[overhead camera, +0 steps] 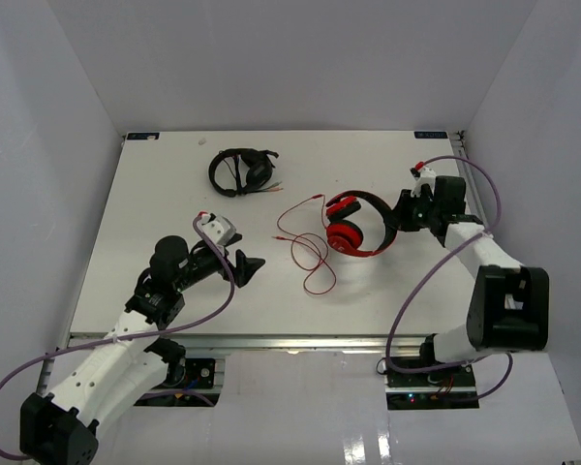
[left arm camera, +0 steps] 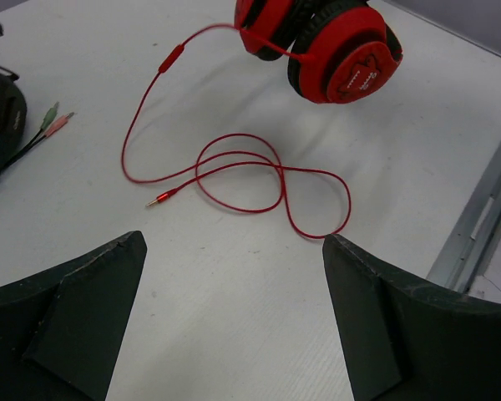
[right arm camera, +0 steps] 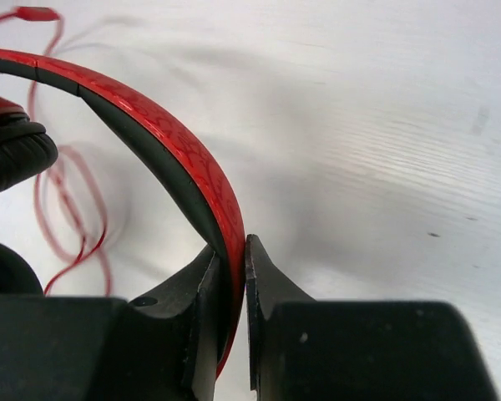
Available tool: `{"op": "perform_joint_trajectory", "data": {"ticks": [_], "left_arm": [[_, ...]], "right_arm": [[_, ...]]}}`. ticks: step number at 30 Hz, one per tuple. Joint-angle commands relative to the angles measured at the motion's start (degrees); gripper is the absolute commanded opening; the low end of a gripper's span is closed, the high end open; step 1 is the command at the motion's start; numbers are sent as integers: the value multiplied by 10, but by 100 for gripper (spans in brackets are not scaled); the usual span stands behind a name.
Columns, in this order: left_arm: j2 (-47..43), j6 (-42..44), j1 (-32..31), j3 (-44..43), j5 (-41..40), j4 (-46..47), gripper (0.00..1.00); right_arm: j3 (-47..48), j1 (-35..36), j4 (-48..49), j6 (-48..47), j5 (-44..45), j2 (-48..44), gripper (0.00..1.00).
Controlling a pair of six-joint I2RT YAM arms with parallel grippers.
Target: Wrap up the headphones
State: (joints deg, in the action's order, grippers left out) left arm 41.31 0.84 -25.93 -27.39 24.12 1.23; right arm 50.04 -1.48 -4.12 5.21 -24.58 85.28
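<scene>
Your red over-ear headphones (overhead camera: 353,231), with black cushions, are held up off the white table (overhead camera: 155,213) to the near right of the all-black headphones (overhead camera: 242,171), well apart from them. The right claw (right arm camera: 244,246) is closed on the glossy red headband (right arm camera: 163,138), on the part of the arc turned away from the black set. The band stands on edge between the two fingers, pinched across its thickness. The left claw (left arm camera: 234,242) hangs wide open with nothing in it, nearer to you than the black set and just short of the loose cable.

Expect the frame to be light and fairly stiff. The band will probably flex a little but keep its shape, so the hold you have looks sound for anchoring. The lacquered plastic looks slick, though, and I'd guess it could slide or pivot between the fingers if you tug hard on the wire.

The thin red cable (left arm camera: 234,167) is the awkward part. It sprawls in slack, crossed loops beside the red cups and ends in a small gold-tipped plug (left arm camera: 160,199) on the side toward the black set. It looks limp, lies flat on the surface and will likely spring out of any coil. Take it near the plug end or where the loops cross, and pull gently.
</scene>
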Motion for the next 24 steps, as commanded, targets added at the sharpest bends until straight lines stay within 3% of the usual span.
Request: {"op": "perform_joint_trajectory", "data": {"ticks": [1, 5, 8, 12, 16, 24], "left_arm": [[-35, 4, -27, -2, 103, 28, 98], [-59, 5, -56, -8, 146, 25, 98], [-62, 10, -75, -12, 159, 21, 98], [-42, 13, -114, -19, 145, 23, 98], [24, 35, -217, -32, 86, 28, 98], [96, 89, -274, 6, 50, 128, 98]], "right_arm": [[-41, 14, -25, -153, -91, -157, 8], [-39, 14, -98, -261, -130, -271, 8], [-10, 14, -154, -291, -170, -316, 8], [29, 14, -193, -277, -205, -329, 8], [90, 14, -223, -243, -214, -326, 8], [218, 14, -262, -200, -240, -290, 8]]}}
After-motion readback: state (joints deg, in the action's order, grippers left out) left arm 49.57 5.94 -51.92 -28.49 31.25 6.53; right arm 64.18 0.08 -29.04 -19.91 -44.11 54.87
